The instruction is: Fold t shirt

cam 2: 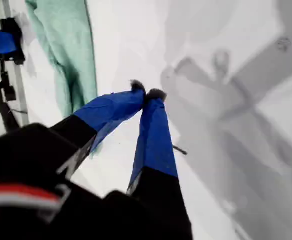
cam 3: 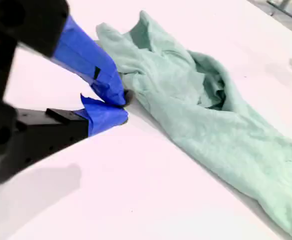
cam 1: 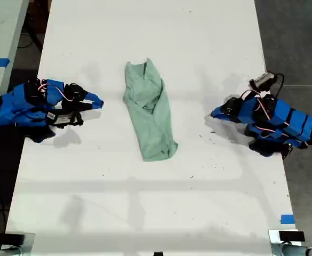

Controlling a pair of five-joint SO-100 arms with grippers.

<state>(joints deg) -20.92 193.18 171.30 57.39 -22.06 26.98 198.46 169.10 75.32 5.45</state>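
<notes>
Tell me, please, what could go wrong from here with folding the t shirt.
1. The t shirt lies bunched and wrinkled in a narrow strip, not spread flat. Folding it as it lies would likely give a lumpy result.
2. My first pincer and my second pincer both look shut and empty. If they go in shut, they would probably shove the fabric rather than grip it.
3. Layers overlap near the second pincer, so a pinch there may catch several at once.

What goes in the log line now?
pale mint-green wrinkled fabric t shirt: bunched on white table | my first gripper: shut, empty | my second gripper: shut, empty
</notes>
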